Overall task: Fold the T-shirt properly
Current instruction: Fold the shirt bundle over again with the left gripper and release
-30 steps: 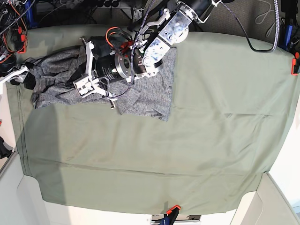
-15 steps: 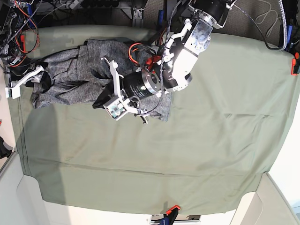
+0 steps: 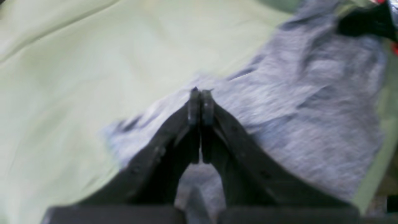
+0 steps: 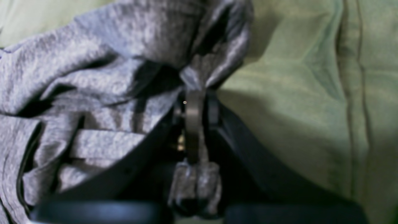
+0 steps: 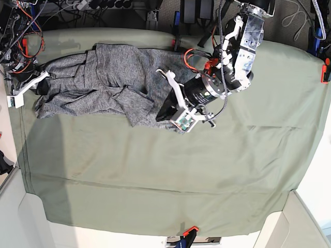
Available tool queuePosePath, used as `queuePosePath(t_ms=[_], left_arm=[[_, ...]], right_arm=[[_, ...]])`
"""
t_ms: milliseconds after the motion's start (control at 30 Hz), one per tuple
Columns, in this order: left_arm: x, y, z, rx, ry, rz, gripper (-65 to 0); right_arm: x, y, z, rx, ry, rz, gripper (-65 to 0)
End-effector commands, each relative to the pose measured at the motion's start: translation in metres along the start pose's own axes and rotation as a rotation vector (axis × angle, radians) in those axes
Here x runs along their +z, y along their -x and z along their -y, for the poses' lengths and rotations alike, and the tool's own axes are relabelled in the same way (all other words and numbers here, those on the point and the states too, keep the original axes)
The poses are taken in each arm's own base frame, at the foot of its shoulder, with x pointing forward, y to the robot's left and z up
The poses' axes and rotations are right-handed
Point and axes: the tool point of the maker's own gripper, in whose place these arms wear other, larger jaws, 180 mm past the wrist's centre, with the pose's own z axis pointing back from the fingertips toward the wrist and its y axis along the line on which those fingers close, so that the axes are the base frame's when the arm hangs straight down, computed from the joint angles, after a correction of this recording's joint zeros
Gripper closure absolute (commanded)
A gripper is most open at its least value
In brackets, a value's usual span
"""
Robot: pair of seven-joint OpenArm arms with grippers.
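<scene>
The T-shirt (image 5: 108,82) lies crumpled across the upper left of the base frame on the olive cloth (image 5: 207,175); my left pincer (image 3: 199,102) sits over its right edge at centre, tips pressed together with no fabric visible between them. My right pincer (image 4: 194,102), at the far left edge, pinches a fold of the grey knit.
</scene>
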Motion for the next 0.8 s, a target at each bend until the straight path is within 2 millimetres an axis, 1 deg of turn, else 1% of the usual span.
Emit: queuePosePath(t_ms=[0,100,233,333,400,467,533,667,767], left_arm=[[0.005,-0.016,-0.003,0.002,0.009,0.066,0.0],[0.015,-0.007,-0.016,-0.002,-0.009,0.046,0.0],[0.031,0.014,-0.036,-0.024,-0.052,-0.017,0.0],[0.042,0.031,-0.042,-0.047,-0.058,-0.070,0.0],[0.048,0.039,-0.045,-0.062,-0.059,-0.099,0.0],[0.054,0.046,-0.049,-0.078,-0.060,-0.125,0.0],[0.059,0.051,-0.052,-0.093,-0.063,-0.149,0.0],[0.067,0.059,-0.060,-0.120,-0.069,-0.183,0.0],[0.070,0.061,-0.063,-0.132,-0.071,-0.198,0.0]], right_arm=[[0.004,-0.017,0.003,0.023,0.006,0.051,0.0],[0.006,-0.024,-0.001,0.018,-0.011,0.080,0.0],[0.016,-0.049,-0.021,0.020,-0.067,0.162,0.0],[0.025,-0.065,-0.045,0.034,-0.145,0.219,0.0],[0.028,-0.072,-0.064,0.031,-0.195,0.247,0.0],[0.027,-0.074,-0.088,0.036,-0.249,0.258,0.0],[0.024,-0.072,-0.120,0.047,-0.315,0.260,0.0],[0.020,-0.066,-0.197,0.076,-0.475,0.256,0.0],[0.017,-0.056,-0.252,0.104,-0.575,0.238,0.0]])
